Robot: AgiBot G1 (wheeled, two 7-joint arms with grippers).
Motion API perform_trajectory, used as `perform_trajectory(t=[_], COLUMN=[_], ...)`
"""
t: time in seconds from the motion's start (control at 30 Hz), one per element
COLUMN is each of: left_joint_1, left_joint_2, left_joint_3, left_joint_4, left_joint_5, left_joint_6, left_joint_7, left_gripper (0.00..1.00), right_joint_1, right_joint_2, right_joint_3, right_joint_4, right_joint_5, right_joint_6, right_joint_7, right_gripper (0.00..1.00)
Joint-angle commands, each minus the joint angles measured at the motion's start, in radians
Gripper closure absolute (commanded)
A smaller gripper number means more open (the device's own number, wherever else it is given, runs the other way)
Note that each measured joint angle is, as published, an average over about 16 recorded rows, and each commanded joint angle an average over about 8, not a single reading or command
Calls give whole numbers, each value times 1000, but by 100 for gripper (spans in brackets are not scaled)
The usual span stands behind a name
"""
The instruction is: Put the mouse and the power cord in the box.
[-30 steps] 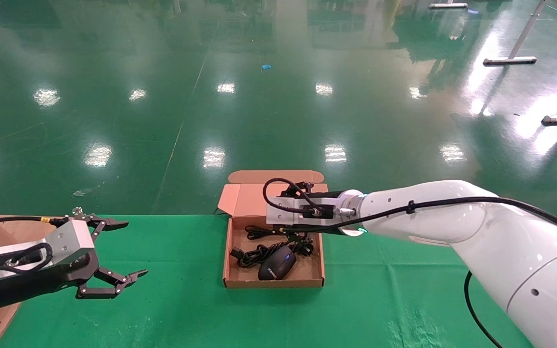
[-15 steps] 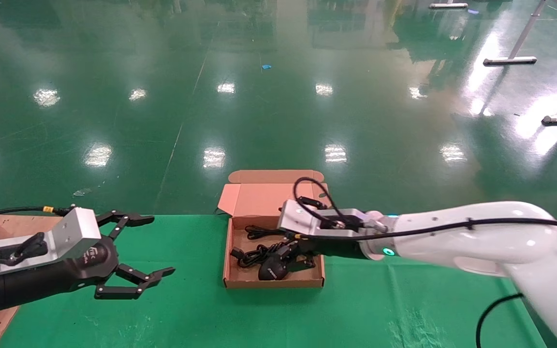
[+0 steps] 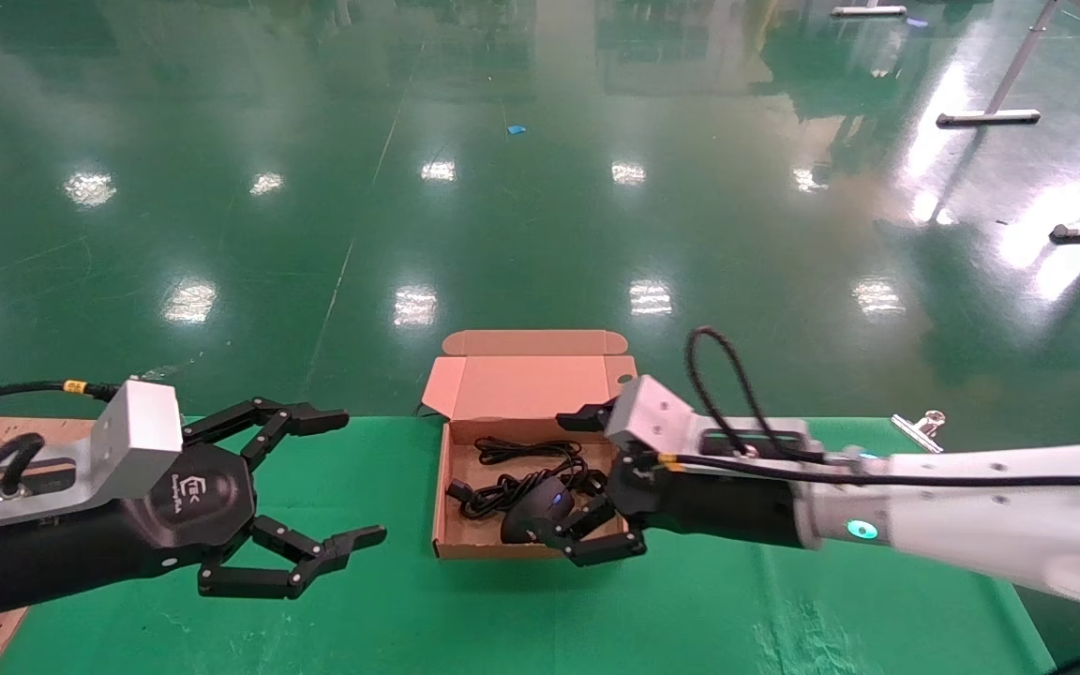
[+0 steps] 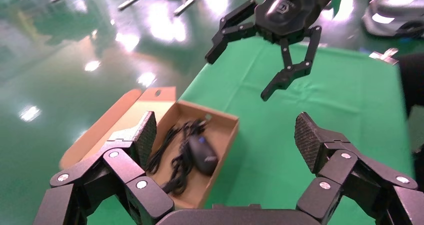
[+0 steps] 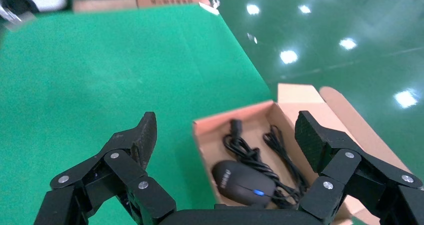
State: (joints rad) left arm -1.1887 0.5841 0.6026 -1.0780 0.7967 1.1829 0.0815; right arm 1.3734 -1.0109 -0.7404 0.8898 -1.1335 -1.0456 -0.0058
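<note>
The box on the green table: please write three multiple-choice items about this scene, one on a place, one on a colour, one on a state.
1. Where is the mouse?
A. inside the box
B. on the green cloth
C. in the left gripper

2. What colour is the mouse's scroll wheel?
A. red
B. blue
C. white

3. What is the state of the box lid?
A. folded shut
C. open, flap standing back
B. torn off, lying on the cloth

Key: 1 A, the mouse lies in the box on the power cord, with both the left gripper and the right gripper open and holding nothing. 2 B, the wheel shows blue in the head and right wrist views. 3 C, the flap is still joined at the box's far edge and the contents are visible.
</note>
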Motion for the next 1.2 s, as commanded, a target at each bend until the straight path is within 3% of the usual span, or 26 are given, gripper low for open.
perform_trajectory(t=[0.03, 0.9, 1.2], left_joint_1=[7, 103, 117], left_joint_2=[2, 24, 27], left_joint_3=[-21, -291, -336], left_joint_4=[-13, -186, -211], left_joint_5=[-4, -60, -68], left_joint_6=[20, 282, 324], left_joint_7=[-17, -243, -273], left_gripper=[0, 0, 0], right_joint_1=[-19, -265, -313], right_joint_2=[25, 354, 418], right_joint_3=[29, 408, 483], right_joint_4=[25, 349, 413], right_joint_5=[25, 357, 423], right_joint_6=[-28, -399, -472], right_joint_7=[12, 171, 199], right_gripper=[0, 0, 0])
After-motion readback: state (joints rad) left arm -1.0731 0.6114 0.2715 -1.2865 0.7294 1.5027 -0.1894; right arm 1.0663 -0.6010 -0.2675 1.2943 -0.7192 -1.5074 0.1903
